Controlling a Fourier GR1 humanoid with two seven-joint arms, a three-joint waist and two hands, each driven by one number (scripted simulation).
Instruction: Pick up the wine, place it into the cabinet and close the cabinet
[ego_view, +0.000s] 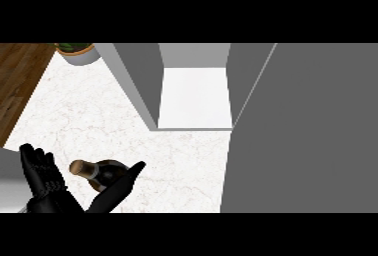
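I'm lining up on the dark glass wine bottle with its tan cork top, which stands on the white marble counter near the lower left of my view, and the trick here, as I judge it, is to get the bottle's body properly between thumb and fingers before I curl anything. My black hand comes in from the bottom edge at the left of the view, so I take it for my left, and it's wide open: the fingers stand straight to the left of the bottle, the thumb stretches out on its right side and crosses in front of the dark glass. It holds nothing yet; whether the thumb already touches the bottle I can't tell from up here. The cork end leans up and to the left toward my fingers, so I'd close around the wider body below it, not the neck, and keep the bottle upright as I lift. Ahead and to the right waits the grey cabinet with its pale inner shelf, its tall grey door swung open toward me along the right side, well apart from the bottle. A small potted green plant in a grey pot sits at the far left corner, out of my path. My right hand shows nowhere.
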